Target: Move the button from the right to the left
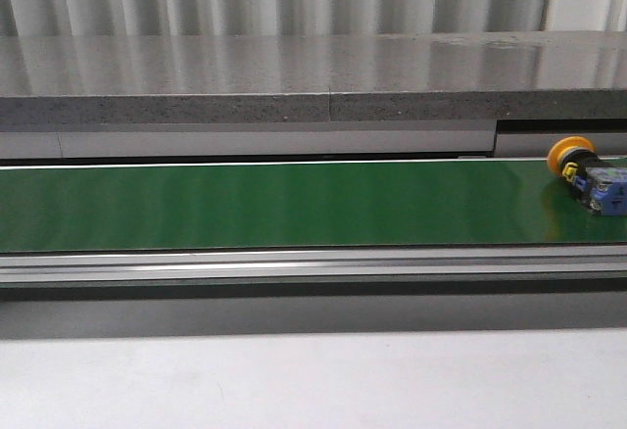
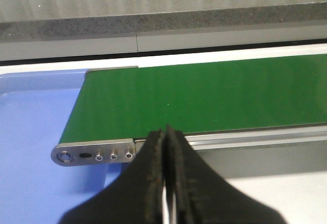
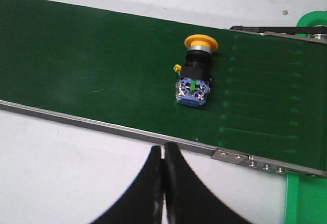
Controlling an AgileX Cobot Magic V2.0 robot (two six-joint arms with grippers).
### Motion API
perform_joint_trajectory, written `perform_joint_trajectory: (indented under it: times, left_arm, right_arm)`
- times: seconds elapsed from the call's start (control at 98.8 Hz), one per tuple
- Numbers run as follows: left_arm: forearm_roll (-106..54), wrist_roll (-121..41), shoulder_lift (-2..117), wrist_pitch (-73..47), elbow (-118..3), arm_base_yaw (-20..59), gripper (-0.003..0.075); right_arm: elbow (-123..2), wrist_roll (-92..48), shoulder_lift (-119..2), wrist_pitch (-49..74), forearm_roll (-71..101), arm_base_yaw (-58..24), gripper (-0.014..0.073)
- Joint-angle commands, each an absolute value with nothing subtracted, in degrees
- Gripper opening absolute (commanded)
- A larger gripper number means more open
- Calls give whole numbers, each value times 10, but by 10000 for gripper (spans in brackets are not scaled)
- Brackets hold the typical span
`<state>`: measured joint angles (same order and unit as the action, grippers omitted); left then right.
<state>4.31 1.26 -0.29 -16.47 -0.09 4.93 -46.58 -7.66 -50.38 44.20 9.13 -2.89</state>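
Note:
The button (image 1: pixel 586 174), with a yellow-orange mushroom head, black collar and blue-grey rear block, lies on its side at the far right end of the green belt (image 1: pixel 274 204). It also shows in the right wrist view (image 3: pixel 195 73). My right gripper (image 3: pixel 163 150) is shut and empty, over the white table in front of the belt's near rail, short of the button. My left gripper (image 2: pixel 164 134) is shut and empty, in front of the belt's left end. Neither gripper shows in the front view.
A blue tray (image 2: pixel 30 132) lies under and beside the belt's left end. A metal end bracket (image 2: pixel 94 155) caps the near rail there. A grey stone ledge (image 1: pixel 294 76) runs behind the belt. A green part (image 3: pixel 304 198) stands by the belt's right end.

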Motion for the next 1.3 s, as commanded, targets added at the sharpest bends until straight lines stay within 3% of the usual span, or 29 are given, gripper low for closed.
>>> perform_joint_trajectory:
  times: [0.0,0.557,0.86,1.286]
  left_arm:
    - [42,19,-7,-125,12,48,-20]
    - [68,19,-7,-124,12,48,-20]
    - [68,19,-7,-119,12,48,-20]
    - [68,19,-7,-16,12,48,-20]
  right_arm:
    - [-438,-77,-457,371,103,-31,-65]
    - [-254,-78,-189,272,108,-31,-65]
    - [-254,-78,-182,248,108,-31,-65]
    - [-254,-78,-182,249,108,-31,-65]
